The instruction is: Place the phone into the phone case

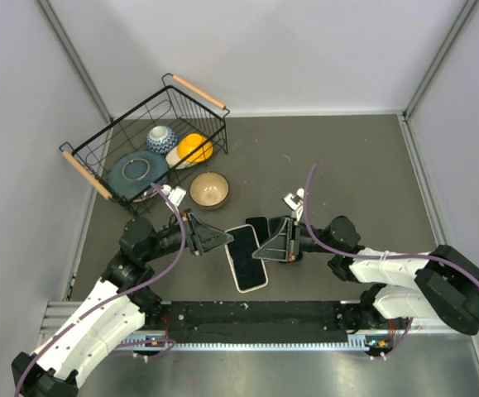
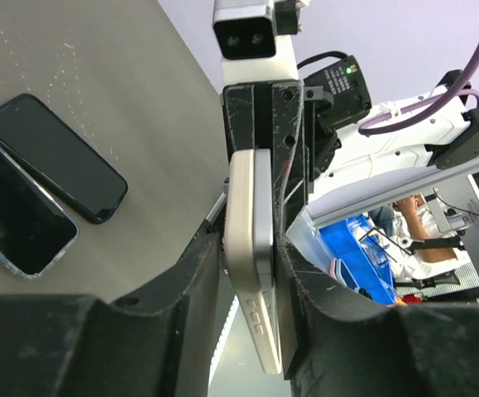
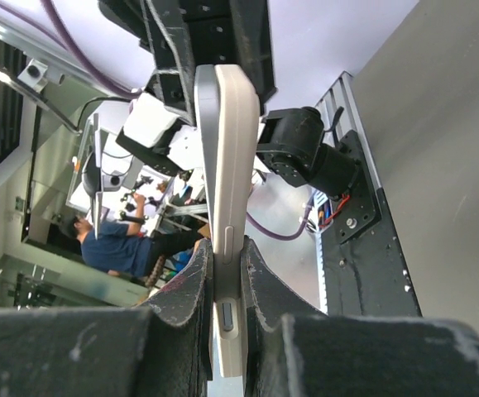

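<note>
The phone [image 1: 246, 255] faces up, dark screen showing, inside a cream phone case [image 1: 248, 289], and hangs above the table between both arms. My left gripper [image 1: 227, 240] is opening around its left long edge, my right gripper [image 1: 264, 246] is shut on its right long edge. The left wrist view shows the cream case [image 2: 239, 215] and the silver phone edge [image 2: 263, 215] edge-on between the fingers of the left gripper [image 2: 251, 248]. In the right wrist view the right gripper [image 3: 225, 252] pinches the case [image 3: 232, 149] with the grey phone edge [image 3: 206, 149] beside it.
A black wire basket [image 1: 82, 165] at the back left holds a dark plate, a patterned bowl and a yellow item. A tan bowl [image 1: 209, 189] stands in front of it. Two more dark phones [image 2: 53, 155] [image 2: 11, 211] lie flat on the table under the held one.
</note>
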### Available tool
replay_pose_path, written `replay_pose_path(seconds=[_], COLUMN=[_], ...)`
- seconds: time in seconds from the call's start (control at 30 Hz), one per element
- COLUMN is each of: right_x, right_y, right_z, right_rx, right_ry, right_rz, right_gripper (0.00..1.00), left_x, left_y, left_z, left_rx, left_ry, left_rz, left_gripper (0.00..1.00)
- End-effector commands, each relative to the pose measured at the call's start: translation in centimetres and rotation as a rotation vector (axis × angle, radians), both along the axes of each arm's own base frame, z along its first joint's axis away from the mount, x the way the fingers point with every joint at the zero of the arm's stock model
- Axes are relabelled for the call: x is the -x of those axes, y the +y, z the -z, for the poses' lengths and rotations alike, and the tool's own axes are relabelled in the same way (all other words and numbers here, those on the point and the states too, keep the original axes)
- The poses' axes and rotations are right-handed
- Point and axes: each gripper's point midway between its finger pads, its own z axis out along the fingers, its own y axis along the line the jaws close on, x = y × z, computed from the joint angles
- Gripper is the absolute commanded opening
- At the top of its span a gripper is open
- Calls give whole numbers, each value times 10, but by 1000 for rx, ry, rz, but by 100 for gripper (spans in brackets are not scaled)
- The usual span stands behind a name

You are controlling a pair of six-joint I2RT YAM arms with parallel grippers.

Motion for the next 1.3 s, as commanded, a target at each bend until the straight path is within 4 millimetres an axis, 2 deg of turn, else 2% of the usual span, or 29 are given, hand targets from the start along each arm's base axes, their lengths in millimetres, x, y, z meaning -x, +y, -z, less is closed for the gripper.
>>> replay_pose_path(seconds=[0.0,0.17,0.33,0.5,0.6,0.63,0.67,0.7,0.77,0.8,0.83,0.9,1.03,1.13,1.17,1.2,1.23,1.27], right_x=[5,12,13,14,15,15,14,15,14,13,13,11,4,5,4,5,4,8], right_y=[-5,-10,-11,-11,-11,-10,-10,-11,-12,-12,-11,-11,-6,-5,-3,-4,-2,0], right_z=[-48,-62,-59,-55,-53,-52,-51,-52,-54,-52,-52,-53,-46,-53,-44,-49,-55,-50], right_rx=[-146,-203,-211,-223,-225,-222,-221,-223,-232,-223,-219,-210,-136,-121,-71,-71,-70,-36], right_ry=[-116,-120,-110,-97,-86,-86,-83,-82,-84,-81,-82,-119,-119,-159,-138,-184,-202,-190], right_rz=[21,-6,-18,-25,-39,-41,-38,-38,-25,-18,-16,2,37,59,62,73,87,75], right_gripper=[0,0,0,0,0,0,0,0,0,0,0,0,0,0,0,0,0,0], left_x=[2,5,13,14,14,15,16,17,9,8,5,0,-2,-6,-5,-4,-3,-3], left_y=[3,7,7,7,5,5,5,4,6,7,8,9,8,9,9,9,9,8], left_z=[-6,-15,-30,-32,-30,-29,-31,-28,-24,-11,-13,3,10,18,18,16,16,8], left_rx=[-31,9,67,80,85,87,98,90,51,2,-17,-86,-123,-190,-194,-191,-185,-161], left_ry=[-91,-108,-136,-142,-133,-130,-146,-140,-137,-97,-109,-77,-57,-46,-51,-57,-54,-80], left_rz=[1,-21,5,13,20,24,33,37,-1,-10,-21,-33,-26,-31,-23,-23,-20,-16], left_gripper=[41,47,52,51,45,28,6,0,0,0,0,0,0,0,0,0,3,13])
